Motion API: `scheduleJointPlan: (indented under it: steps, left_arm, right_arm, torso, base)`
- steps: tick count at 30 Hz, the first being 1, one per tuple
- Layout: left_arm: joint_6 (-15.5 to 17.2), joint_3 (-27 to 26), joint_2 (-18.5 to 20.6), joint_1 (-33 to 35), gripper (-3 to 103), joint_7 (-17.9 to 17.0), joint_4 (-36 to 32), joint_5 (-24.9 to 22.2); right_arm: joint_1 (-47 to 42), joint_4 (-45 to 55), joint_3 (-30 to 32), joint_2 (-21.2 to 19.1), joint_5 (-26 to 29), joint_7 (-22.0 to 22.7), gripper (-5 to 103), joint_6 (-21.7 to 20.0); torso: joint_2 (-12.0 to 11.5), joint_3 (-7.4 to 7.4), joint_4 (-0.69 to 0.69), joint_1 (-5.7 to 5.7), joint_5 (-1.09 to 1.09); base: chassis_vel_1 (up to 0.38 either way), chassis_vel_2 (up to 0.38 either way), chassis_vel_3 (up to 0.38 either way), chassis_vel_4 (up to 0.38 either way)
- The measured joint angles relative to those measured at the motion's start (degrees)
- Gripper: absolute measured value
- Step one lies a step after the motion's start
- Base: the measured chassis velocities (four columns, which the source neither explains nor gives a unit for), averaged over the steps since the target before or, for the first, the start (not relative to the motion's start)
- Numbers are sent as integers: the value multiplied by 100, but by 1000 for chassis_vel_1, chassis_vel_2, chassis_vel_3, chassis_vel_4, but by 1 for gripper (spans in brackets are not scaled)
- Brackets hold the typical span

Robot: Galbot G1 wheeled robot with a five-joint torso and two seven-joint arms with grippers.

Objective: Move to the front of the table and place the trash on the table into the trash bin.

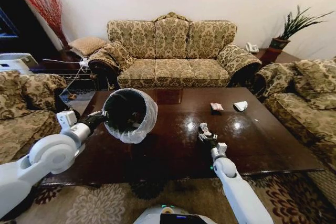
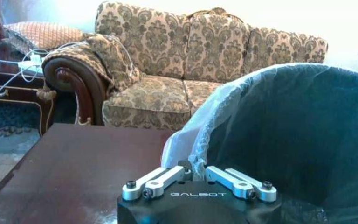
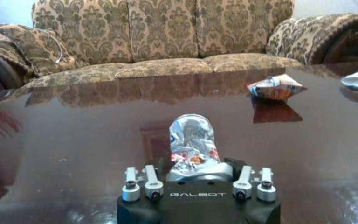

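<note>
Silver can (image 3: 191,144) in right claw (image 3: 195,173)

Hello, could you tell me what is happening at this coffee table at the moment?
The robot is clearing litter from the glossy dark brown coffee table. Its left gripper is clamped on the rim of the small round bin with a translucent white liner, holding it tilted above the table. Its right gripper is closing on a crumpled silvery can low over the tabletop. A crumpled red-and-white wrapper and a white paper wad lie farther back.
</note>
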Motion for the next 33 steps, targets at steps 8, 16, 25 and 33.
scheduleJointPlan:
  steps: [8,16,25,33]
  left_arm:
    - [-19,12,-24,7,0,1,10,26]
    - [-19,-30,16,37,0,-13,56,26]
    - [-27,66,326,190,0,-76,-43,-11]
    - [-6,-7,566,202,0,-167,-275,-165]
  right_arm:
    - [-10,20,28,4,47,23,50,-9]
    - [-318,1616,87,29,331,-151,50,621]
    - [237,5024,-1669,-99,1117,-523,50,-768]
    - [1214,4132,-2977,56,440,-528,50,-1052]
  torso:
    - [0,0,1,0,-1]
    - [0,0,-2,0,1]
    - [1,-2,0,-2,0]
    - [0,0,0,0,0]
  base:
    - [0,0,0,0]
    - [0,0,0,0]
    - [0,0,0,0]
    - [0,0,0,0]
